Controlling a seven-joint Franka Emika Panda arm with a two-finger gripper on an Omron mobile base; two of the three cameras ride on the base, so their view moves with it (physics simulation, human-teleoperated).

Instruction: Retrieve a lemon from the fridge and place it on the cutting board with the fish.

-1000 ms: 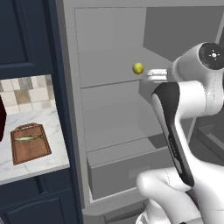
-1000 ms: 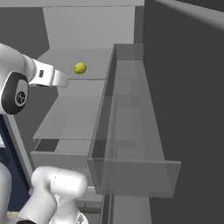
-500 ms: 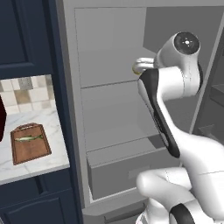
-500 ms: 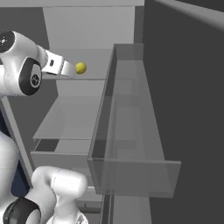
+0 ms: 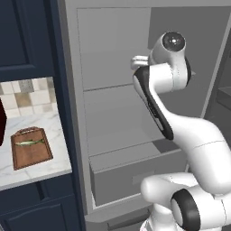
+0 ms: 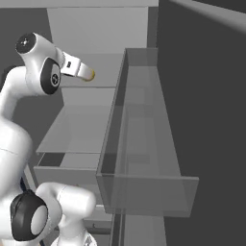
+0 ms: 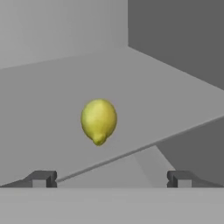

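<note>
Reaching into the tall grey fridge (image 5: 113, 49), my pincer (image 7: 109, 179) stands wide open and empty, the small yellow lemon (image 7: 99, 120) ahead on the fridge's shelf. Nothing grasped yet; carrying it to the brown wooden cutting board (image 5: 30, 149) beside the fridge, bearing the thin greenish fish (image 5: 30, 142), remains.

Lemon (image 7: 99, 120): small, yellow, pointed tip down in hand view, sits on a grey fridge (image 5: 117, 103) shelf straight ahead of the hand (image 7: 109, 179), centred between the wide-apart fingertips (image 7: 41, 178), not touching them. Fridge door open, shelves and drawer plain grey. Cutting board (image 5: 30, 148): brown, darker rim, flat on the bench, far left of the hand and lower. Fish (image 5: 30, 142): thin, greenish-silver, lies across the board's upper part.
</note>
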